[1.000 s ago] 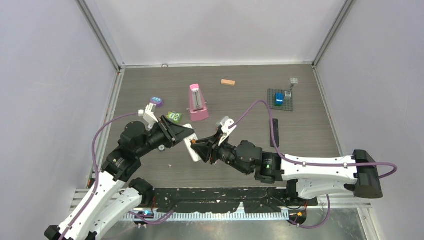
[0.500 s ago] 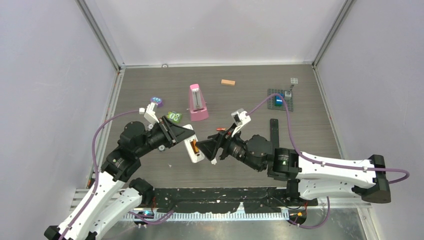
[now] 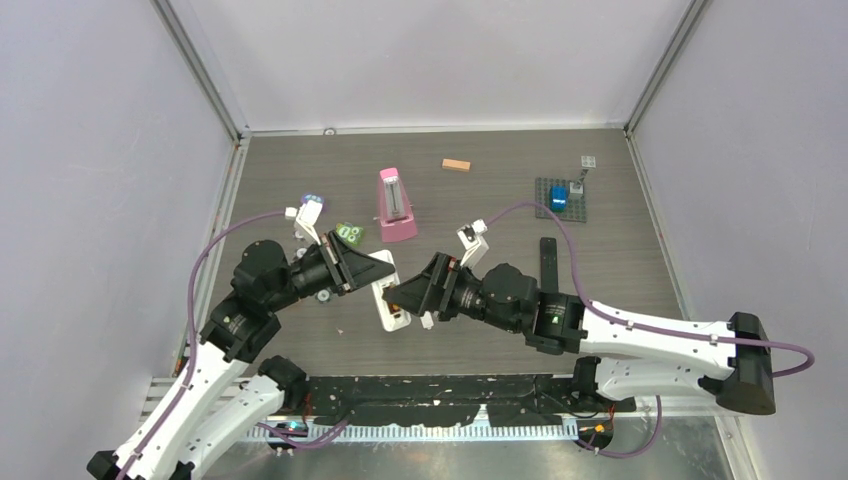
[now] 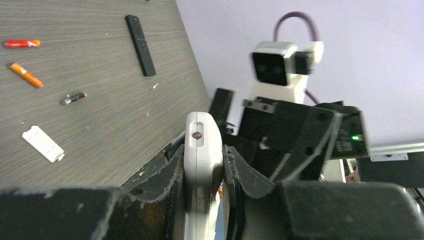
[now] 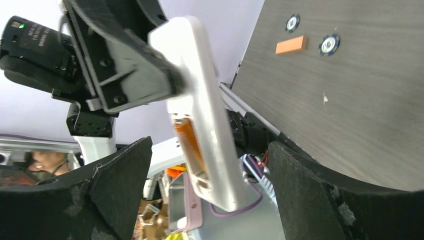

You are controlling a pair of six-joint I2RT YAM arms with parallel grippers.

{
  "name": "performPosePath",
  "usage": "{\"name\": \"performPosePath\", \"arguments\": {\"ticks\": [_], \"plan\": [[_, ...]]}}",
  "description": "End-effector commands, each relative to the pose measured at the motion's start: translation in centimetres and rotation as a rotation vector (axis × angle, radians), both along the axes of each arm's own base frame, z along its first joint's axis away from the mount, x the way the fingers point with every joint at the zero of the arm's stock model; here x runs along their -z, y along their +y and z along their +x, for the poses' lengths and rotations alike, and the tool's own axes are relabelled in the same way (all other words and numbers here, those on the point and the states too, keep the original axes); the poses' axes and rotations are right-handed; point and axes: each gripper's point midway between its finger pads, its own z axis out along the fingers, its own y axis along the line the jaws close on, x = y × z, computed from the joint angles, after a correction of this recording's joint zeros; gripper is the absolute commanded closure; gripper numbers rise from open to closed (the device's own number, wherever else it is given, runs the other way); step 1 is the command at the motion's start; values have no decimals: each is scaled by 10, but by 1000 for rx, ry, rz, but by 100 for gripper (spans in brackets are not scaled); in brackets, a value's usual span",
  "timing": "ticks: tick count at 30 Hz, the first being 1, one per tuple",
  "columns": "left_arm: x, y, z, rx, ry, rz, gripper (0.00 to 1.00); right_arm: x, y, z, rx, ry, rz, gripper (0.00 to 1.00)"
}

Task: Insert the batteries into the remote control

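Observation:
My left gripper [image 3: 380, 275] is shut on a white remote control [image 3: 392, 310], held up off the table. The left wrist view shows the remote [image 4: 202, 145] edge-on, pinched in my left gripper [image 4: 203, 152]. In the right wrist view its open compartment faces the camera with an orange battery [image 5: 187, 142] seated inside. My right gripper [image 5: 209, 150] is open, its fingers wide on either side of the remote [image 5: 200, 100] without touching it. Three loose batteries lie on the table: red [image 4: 22, 43], orange [image 4: 25, 75] and dark [image 4: 74, 98].
A white battery cover [image 4: 42, 143] lies on the table near a black remote [image 4: 140, 45]. A pink wedge-shaped object [image 3: 396, 205], an orange-tan block [image 3: 456, 165], a grey baseplate [image 3: 545, 205] with a blue brick and some small chips [image 3: 349, 233] stand farther back.
My right gripper has gone from nearly shut at the remote to wide open. An orange battery now shows in the compartment. The left arm still holds the remote, barely moved.

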Motion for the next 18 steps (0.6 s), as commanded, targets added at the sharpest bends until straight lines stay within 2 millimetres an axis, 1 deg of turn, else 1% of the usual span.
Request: {"name": "performPosePath", "arguments": {"ticks": [1, 5, 11, 15, 18], "plan": [[-32, -10, -8, 80, -73, -114, 100, -21, 8, -9, -45, 149, 212, 9], [-33, -12, -9, 93, -78, -131, 100, -22, 6, -8, -33, 198, 269, 10], [-30, -13, -9, 102, -76, -128, 100, -35, 0, -7, -36, 189, 323, 9], [-31, -14, -10, 108, -82, -130, 100, -35, -3, -5, -24, 212, 344, 9], [-32, -13, -11, 110, -97, -128, 100, -27, -8, 2, 19, 244, 362, 12]]}}
